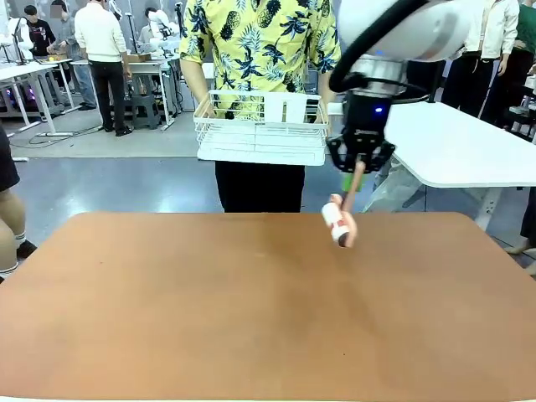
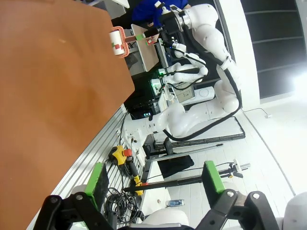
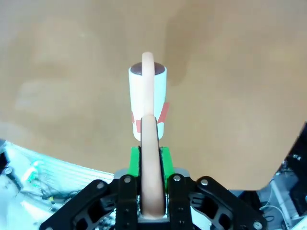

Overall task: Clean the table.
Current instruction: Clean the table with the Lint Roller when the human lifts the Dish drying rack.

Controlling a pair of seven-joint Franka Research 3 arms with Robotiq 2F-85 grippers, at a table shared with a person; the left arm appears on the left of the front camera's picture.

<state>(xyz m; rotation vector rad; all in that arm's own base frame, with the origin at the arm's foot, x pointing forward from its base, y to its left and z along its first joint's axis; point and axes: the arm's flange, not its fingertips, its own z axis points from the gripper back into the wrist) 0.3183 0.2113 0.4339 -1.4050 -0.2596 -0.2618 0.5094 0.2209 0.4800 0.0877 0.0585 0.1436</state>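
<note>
The reddish-brown table spreads across the front view. My right gripper hangs over its far right part, shut on the pink handle of a lint roller. The roller's white head with red marks points down at the tabletop; whether it touches I cannot tell. In the right wrist view the green pads clamp the handle, and the lint roller stands out over the table. My left gripper is open and empty beyond the table edge; far off, the lint roller shows.
A person in a yellow patterned shirt stands at the far side holding a white wire dish rack above the table edge. A white-topped table stands at the back right. Tools and cables lie below my left gripper.
</note>
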